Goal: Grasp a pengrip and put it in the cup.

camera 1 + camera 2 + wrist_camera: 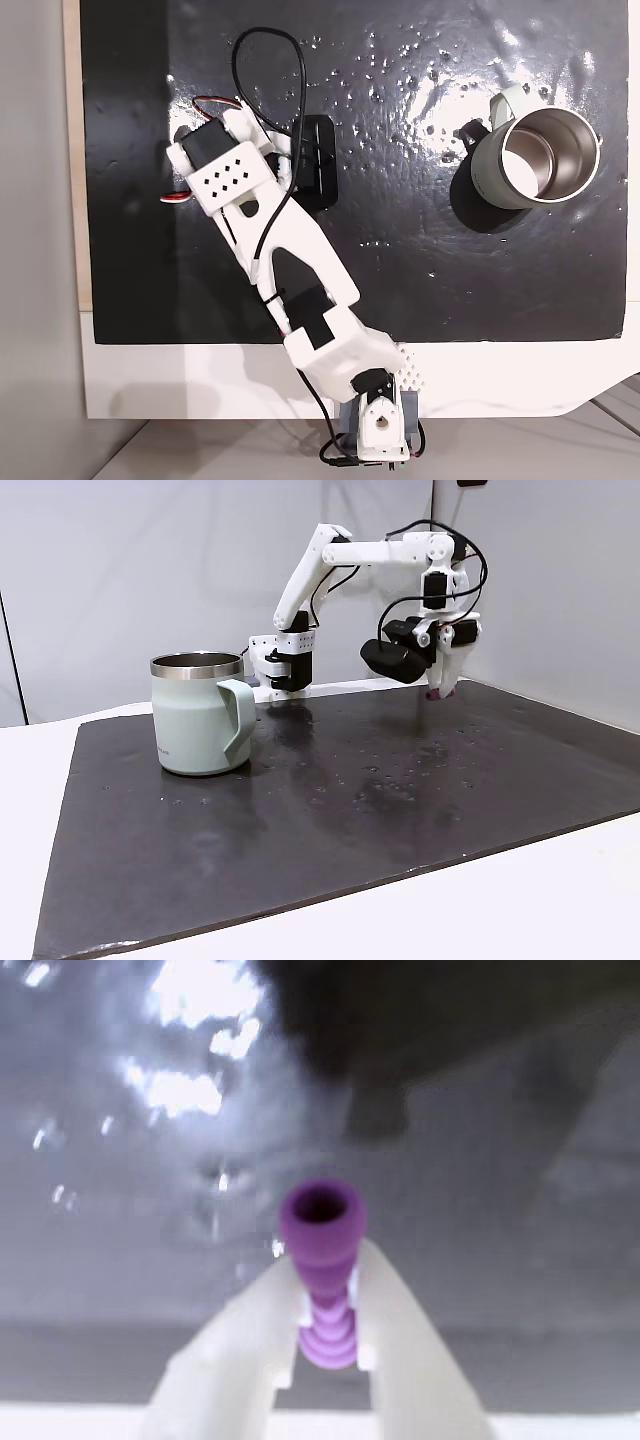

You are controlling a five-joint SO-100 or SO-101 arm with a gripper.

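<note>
Wrist view: my claw (pixel 325 1310) is closed on the pengrip (pixel 322 1235), both white fingers (pixel 255 1330) pressing its ribbed lower half. The open, flared end sticks out past the fingertips, and I can see its hollow bore. The dark, glossy mat (pixel 120 1220) behind it is blurred, so I judge the piece is off the surface.

A fixed view from the side agrees: the claw (pixel 437 687) hangs pointing down at the far right part of the mat (pixel 330 800), with a small purple tip, the pengrip (pixel 435 693), showing at the fingertips just above the mat. The cup (pixel 197 715) stands upright near the mat's left side in this view, handle toward the camera, well apart from the claw.

A fixed view from above: the arm (pixel 300 260) reaches toward the upper left of the mat, and the cup (pixel 530 155) sits at the upper right with its steel interior open to the camera. Nothing is visible inside it.

Step in hand, as I judge it: grasp made, carry not yet begun.

Next move calls for:
- raising the claw above the cup's rim height;
- swinging across the mat until the pengrip is over the cup's opening;
- opening the claw only once centred inside the rim.

Risk: the soft part may slip or tilt in the grip during the swing.
</note>
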